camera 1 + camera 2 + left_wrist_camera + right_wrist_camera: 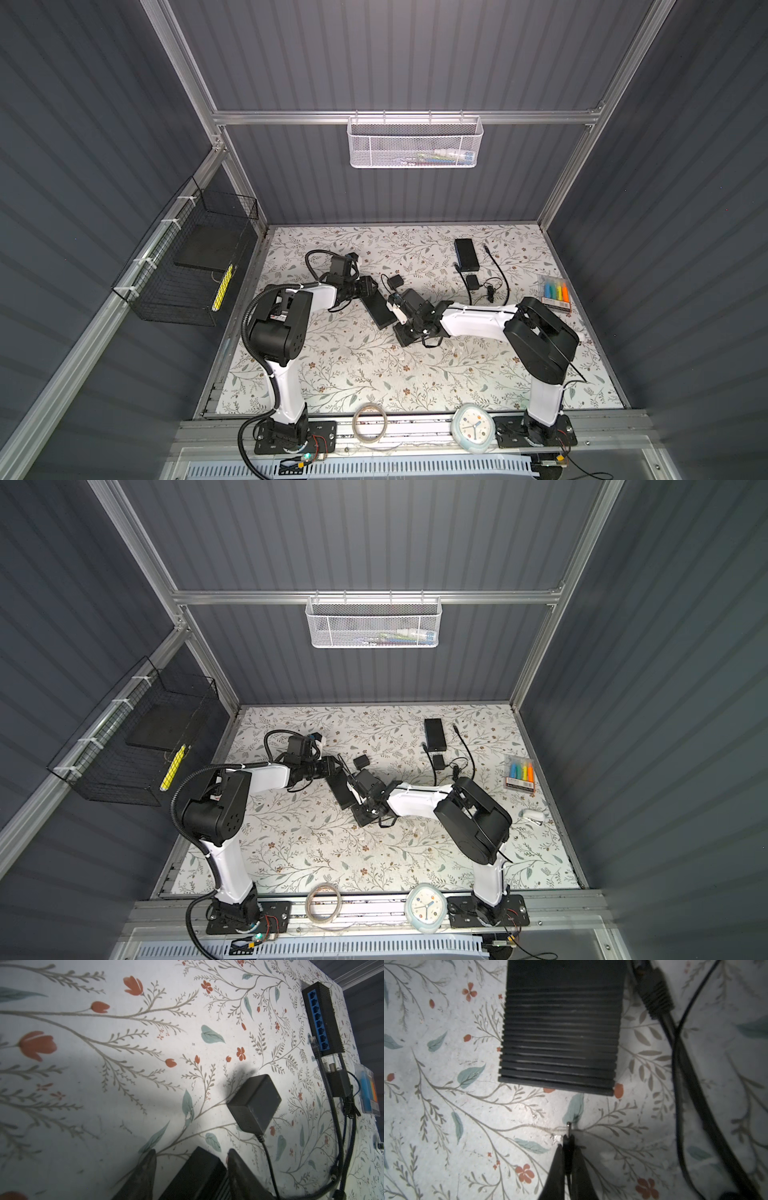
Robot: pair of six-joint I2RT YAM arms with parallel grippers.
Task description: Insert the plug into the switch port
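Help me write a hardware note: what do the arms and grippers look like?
The left arm and right arm have white link shells and black joint housings. A black corrugated conduit loops along the left arm. The left gripper and right gripper have dark tapered fingers.

Ribbed matt black casing on the switch (562,1028) — shiny metal tip on the plug (568,1138); scuffed, floral-printed table cover (446,1105), faintly glossy.

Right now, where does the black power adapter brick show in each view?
In both top views: the adapter brick lies mid-scene, between the two arms.
Left wrist: near mid-picture, its cord trailing toward the camera.
Right wrist: not in it.
Shared landmark: the marker pack, seen in all but the right wrist view.
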